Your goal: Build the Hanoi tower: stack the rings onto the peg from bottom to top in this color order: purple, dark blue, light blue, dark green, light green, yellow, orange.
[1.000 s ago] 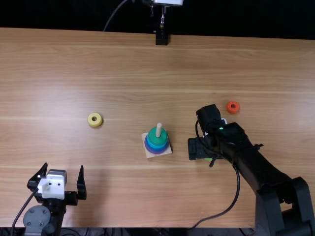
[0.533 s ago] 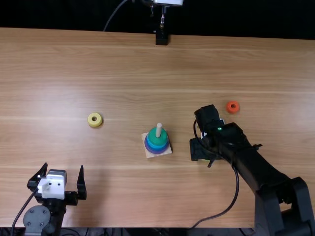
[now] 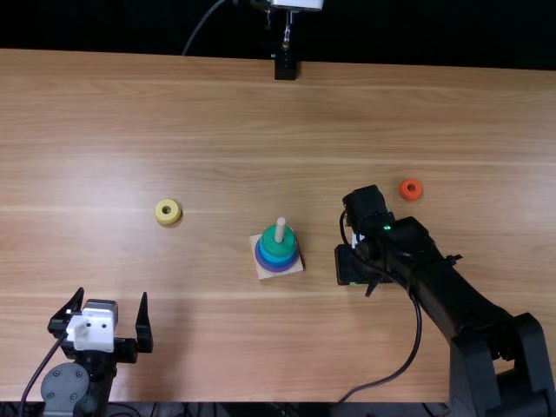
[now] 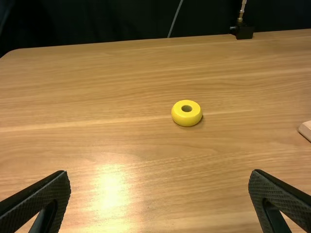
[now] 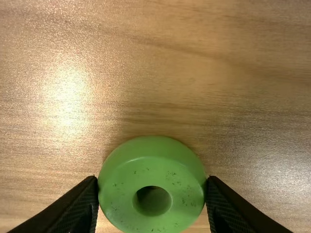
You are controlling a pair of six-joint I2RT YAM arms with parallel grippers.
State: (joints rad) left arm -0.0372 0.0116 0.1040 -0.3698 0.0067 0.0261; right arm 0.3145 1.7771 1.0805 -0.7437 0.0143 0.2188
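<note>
The peg (image 3: 280,230) on its square base carries purple, dark blue, light blue and, on top, dark green rings (image 3: 279,243). My right gripper (image 3: 363,280) is low over the table, right of the base. In the right wrist view, my right gripper (image 5: 152,191) is shut on the light green ring (image 5: 170,170), one finger against each side. My left gripper (image 3: 104,304) stands open at the near left; in the left wrist view, the left gripper (image 4: 159,187) has its fingers wide apart. The yellow ring (image 3: 168,211) lies left of the base, the orange ring (image 3: 411,188) at the right.
The wooden table (image 3: 217,113) extends beyond the rings. A black stand (image 3: 285,66) is at its far edge. The right arm's cable loops over the near right part of the table, and a corner of the base (image 4: 305,129) enters the left wrist view.
My right gripper has shifted slightly to the left over the light green ring, and less green shows beside it from above. The left arm has kept still.
</note>
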